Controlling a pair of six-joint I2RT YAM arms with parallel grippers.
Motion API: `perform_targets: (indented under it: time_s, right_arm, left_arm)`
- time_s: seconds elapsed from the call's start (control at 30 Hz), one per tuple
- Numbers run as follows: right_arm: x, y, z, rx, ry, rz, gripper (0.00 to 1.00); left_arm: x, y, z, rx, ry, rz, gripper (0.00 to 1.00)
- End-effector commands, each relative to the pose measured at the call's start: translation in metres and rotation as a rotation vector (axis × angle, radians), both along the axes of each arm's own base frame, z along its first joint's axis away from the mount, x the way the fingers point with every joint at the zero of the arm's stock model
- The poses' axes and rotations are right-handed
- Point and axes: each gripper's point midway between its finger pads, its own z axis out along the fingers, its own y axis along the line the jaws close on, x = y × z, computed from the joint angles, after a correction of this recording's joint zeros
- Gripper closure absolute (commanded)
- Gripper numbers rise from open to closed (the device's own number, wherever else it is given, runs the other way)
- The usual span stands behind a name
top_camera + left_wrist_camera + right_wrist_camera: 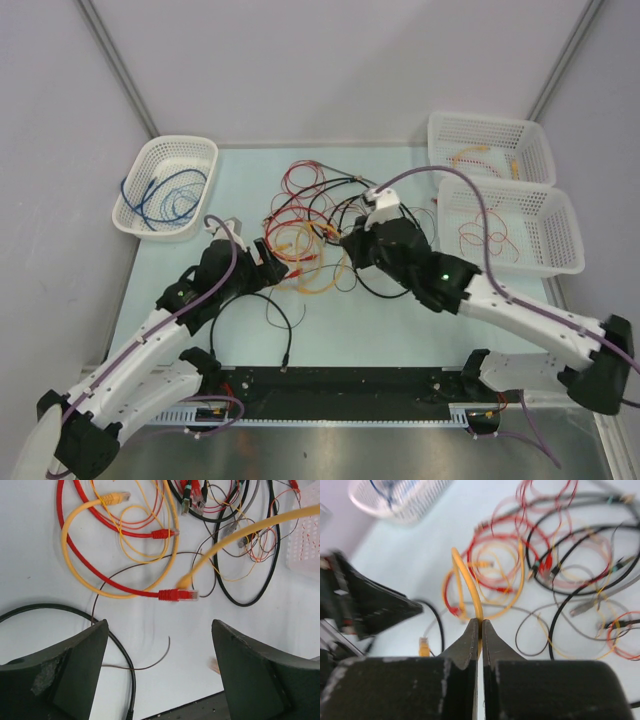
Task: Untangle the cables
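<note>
The cables [318,212] lie in a tangle of red, orange-yellow and black loops at mid table. My right gripper [480,625] is shut on a yellow cable [468,582], which rises in an arch out of the pile. In the left wrist view that yellow cable [240,532] hangs lifted above a red plug [178,595]. From above, my right gripper [352,245] sits at the tangle's near right side. My left gripper [160,630] stands open and empty over bare table, near a black cable [122,652]. It [268,258] is at the tangle's near left edge.
A white basket [180,141] with a blue cable stands at the back left. Two white baskets [480,118] [500,183] at the back right hold yellow and red wires. A black cable loop [272,305] lies near the front rail [350,385].
</note>
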Motion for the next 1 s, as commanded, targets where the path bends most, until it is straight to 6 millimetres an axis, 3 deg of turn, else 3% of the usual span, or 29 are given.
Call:
perform_targets:
  time_s: [0.0, 0.13, 0.23, 0.37, 0.4, 0.53, 0.57, 0.63, 0.67, 0.73, 0.77, 0.93, 0.97]
  right_arm:
    - [-0.015, -0.046, 0.035, 0.014, -0.021, -0.077, 1.0]
    - [-0.033, -0.062, 0.044, 0.047, 0.007, -0.089, 1.0]
    - [-0.04, -0.068, 0.045, 0.049, 0.001, -0.096, 1.0]
    - [-0.036, -0.075, 0.045, 0.038, -0.012, -0.141, 1.0]
    - [-0.033, -0.079, 0.044, 0.038, -0.011, -0.171, 1.0]
    - [-0.001, -0.12, 0.051, 0.11, 0.01, -0.354, 1.0]
    - [0.019, -0.144, 0.06, 0.177, 0.016, -0.42, 1.0]
    - [0.038, -0.166, 0.072, 0.263, 0.012, -0.475, 1.0]
    - [0.058, -0.195, 0.084, 0.333, -0.015, -0.546, 1.0]
    - [0.076, -0.222, 0.094, 0.427, -0.02, -0.623, 1.0]
    - [0.089, -0.245, 0.104, 0.476, -0.051, -0.672, 1.0]
    - [0.141, -0.307, 0.091, 0.587, -0.046, -0.882, 1.0]
    - [0.149, -0.323, 0.099, 0.633, -0.089, -0.922, 1.0]
  left_arm:
    - [0.019, -0.006, 0.036, -0.036, -0.13, -0.008, 0.11]
    - [0.025, -0.028, 0.06, -0.142, -0.217, -0.078, 0.08]
    - [0.023, -0.052, 0.093, -0.29, -0.308, -0.175, 0.06]
    - [0.026, -0.067, 0.127, -0.411, -0.398, -0.214, 0.06]
    - [0.027, -0.068, 0.125, -0.407, -0.388, -0.214, 0.06]
    - [0.029, -0.067, 0.115, -0.372, -0.346, -0.205, 0.06]
    - [0.026, -0.064, 0.101, -0.354, -0.304, -0.194, 0.07]
    - [0.023, -0.061, 0.094, -0.353, -0.287, -0.185, 0.07]
    - [0.02, -0.059, 0.083, -0.347, -0.263, -0.175, 0.07]
    - [0.017, -0.057, 0.077, -0.352, -0.252, -0.169, 0.07]
    - [0.015, -0.056, 0.073, -0.354, -0.244, -0.164, 0.07]
    - [0.008, -0.055, 0.064, -0.351, -0.216, -0.172, 0.07]
    - [0.007, -0.055, 0.063, -0.349, -0.21, -0.176, 0.07]
